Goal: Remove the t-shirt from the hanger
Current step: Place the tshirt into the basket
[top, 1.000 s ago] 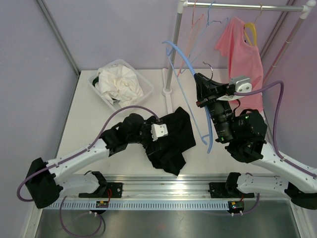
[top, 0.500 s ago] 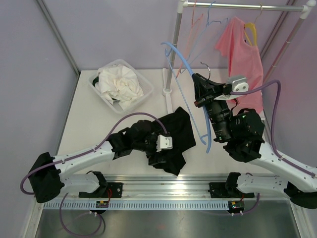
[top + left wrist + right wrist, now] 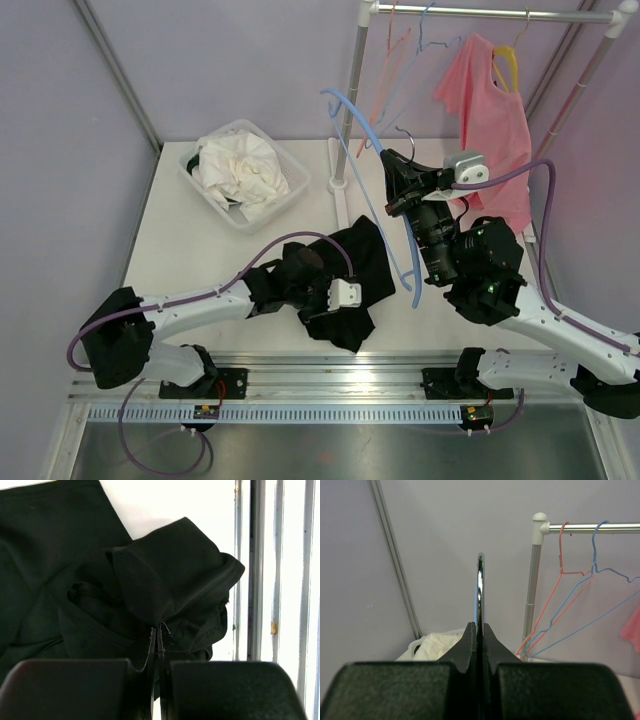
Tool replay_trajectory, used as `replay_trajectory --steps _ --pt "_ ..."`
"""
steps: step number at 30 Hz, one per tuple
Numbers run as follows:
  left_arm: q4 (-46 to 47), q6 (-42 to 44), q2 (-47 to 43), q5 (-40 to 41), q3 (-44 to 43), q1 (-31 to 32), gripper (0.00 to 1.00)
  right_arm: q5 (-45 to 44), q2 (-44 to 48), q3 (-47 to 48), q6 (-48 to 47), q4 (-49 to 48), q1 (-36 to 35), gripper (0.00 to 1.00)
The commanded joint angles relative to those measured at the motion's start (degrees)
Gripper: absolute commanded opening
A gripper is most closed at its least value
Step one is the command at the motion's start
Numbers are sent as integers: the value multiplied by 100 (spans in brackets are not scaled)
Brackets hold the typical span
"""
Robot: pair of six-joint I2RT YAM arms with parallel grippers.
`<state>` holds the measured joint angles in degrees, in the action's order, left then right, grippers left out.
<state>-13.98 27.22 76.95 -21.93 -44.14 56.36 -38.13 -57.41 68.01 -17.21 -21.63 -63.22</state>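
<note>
On the left, far back, a clear plastic bin point(image 3: 293, 192) holds crumpled white cloth point(image 3: 240, 170). Nearer to us, the left gripper point(image 3: 159, 635) is pinched tight on a fold of the black t-shirt point(image 3: 355, 262). The t-shirt is soft and bunched up. It lies in a heap on the middle of the white table point(image 3: 180, 250), close to the near edge. The heap is longer from far to near than from side to side.

Just right of it we see the blue hanger point(image 3: 410, 275), thin and curved. It slants from far and high down to near. Its low end does not touch the t-shirt. The right gripper point(image 3: 480, 630) is squeezed shut on the hanger's shiny metal hook point(image 3: 480, 590).

Behind stands a metal rack point(image 3: 480, 12) with a pink shirt point(image 3: 490, 100). The walls are pale purple and plain.
</note>
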Motion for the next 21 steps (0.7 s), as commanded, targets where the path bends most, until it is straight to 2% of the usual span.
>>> replay_trajectory --steps 1,5,9,13,18,20,21 --pt "377 -6 -565 328 -25 7 0 -89 54 257 -63 -404 11 0" --pt "782 -375 -953 1374 11 -203 0 -89 98 231 -54 -377 11 0" --pt "914 -1041 -1033 1832 -287 -1194 0 -98 133 222 -45 -351 12 0" --pt "880 -1377 -823 2631 -516 -1812 0 -107 195 195 -45 -333 3 0" --pt "81 -1360 607 2423 -1254 -1883 0 -107 265 160 -28 -298 3 0" --pt "-43 -1325 900 2229 -1422 -1892 0 -107 291 151 -19 -272 12 0" --pt "-52 -1299 1049 1863 -1448 -1883 0 -116 300 143 -28 -263 3 0"
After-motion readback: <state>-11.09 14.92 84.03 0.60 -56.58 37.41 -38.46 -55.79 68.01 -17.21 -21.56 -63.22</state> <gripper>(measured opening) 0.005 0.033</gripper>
